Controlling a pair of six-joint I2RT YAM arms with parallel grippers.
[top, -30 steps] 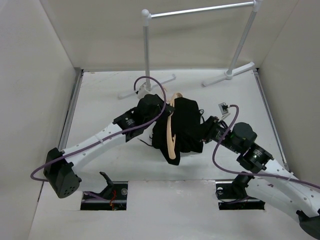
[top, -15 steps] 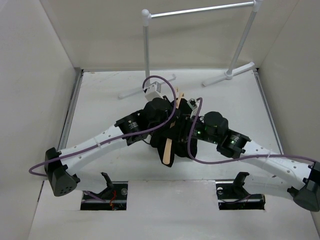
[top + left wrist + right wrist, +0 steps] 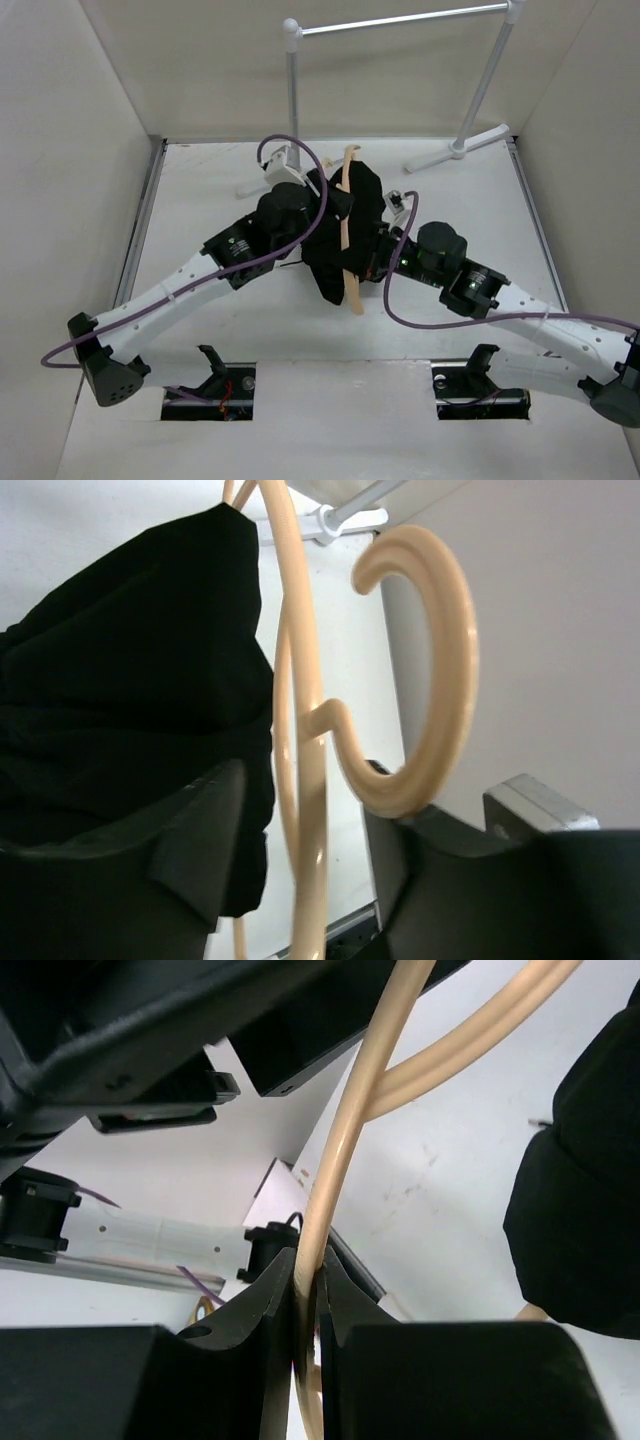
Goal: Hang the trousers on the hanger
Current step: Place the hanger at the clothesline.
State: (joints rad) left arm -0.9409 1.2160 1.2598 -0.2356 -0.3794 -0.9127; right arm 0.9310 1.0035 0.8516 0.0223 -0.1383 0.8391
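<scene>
1. Held in the air above the middle of the white table (image 3: 200, 190), between the two arms: the thin tan hanger (image 3: 346, 220), running from far to near, with its far end poking out past the cloth.
2. Bunching around the hanger in a dark heap: the black trousers (image 3: 367, 195).
3. Pinching the hanger's thin bar tight between the two fingers (image 3: 255, 1310) of the right gripper (image 3: 307, 1270).
4. Holding the left gripper (image 3: 300, 820) spread wide, with the hanger's bar running through the gap and the round hook curling just beside the right-hand finger.
5. Hanging just to the left of that bar in the left wrist view: a fold of the trousers.
6. Glowing on the right arm, near the heap: small green lights (image 3: 400, 263).
7. Standing at the far side of the table: a white-and-silver pole rack (image 3: 400, 20), with one foot near the left arm's wrist.
8. Looping over the left arm: a purple cable (image 3: 300, 145).
9. Hiding both grippers from the top view: the dark wrists and the heap of cloth.
10. Closing in the table on the left, far and right: plain pale walls (image 3: 70, 150).
</scene>
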